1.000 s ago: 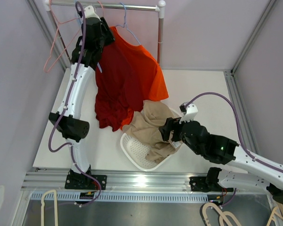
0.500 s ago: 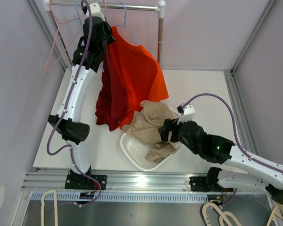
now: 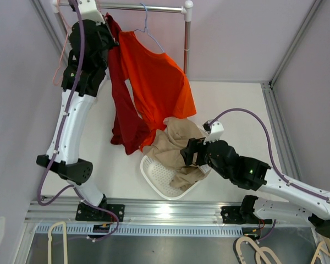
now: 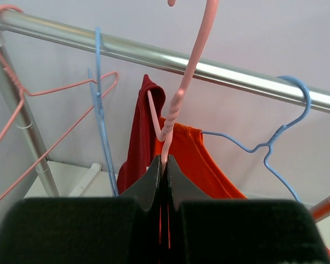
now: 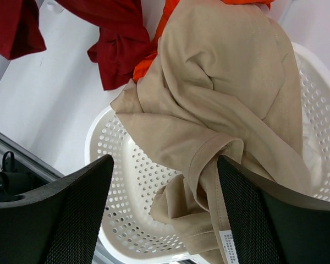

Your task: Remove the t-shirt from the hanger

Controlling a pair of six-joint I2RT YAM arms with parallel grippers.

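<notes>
Left gripper [image 4: 164,160] is pinched fully closed on the twisted neck of the pink hanger [image 4: 190,66] up at the rail [image 4: 236,77]. The dark red t-shirt [image 3: 124,110] looks hooked on by one shoulder only, its bulk drooping toward the table [image 3: 231,110], so we judge it about half off (can't tell if the hook is clear of the rail). Right gripper [image 5: 162,162] hovers spread wide and empty over the beige shirt [image 5: 225,82] in the white basket [image 5: 319,110]; left for us: slip that last shoulder free.

pale lilac walls [image 3: 236,38] around a white table [image 3: 231,104] — aluminium rail [image 3: 165,212] at its near edge.
</notes>
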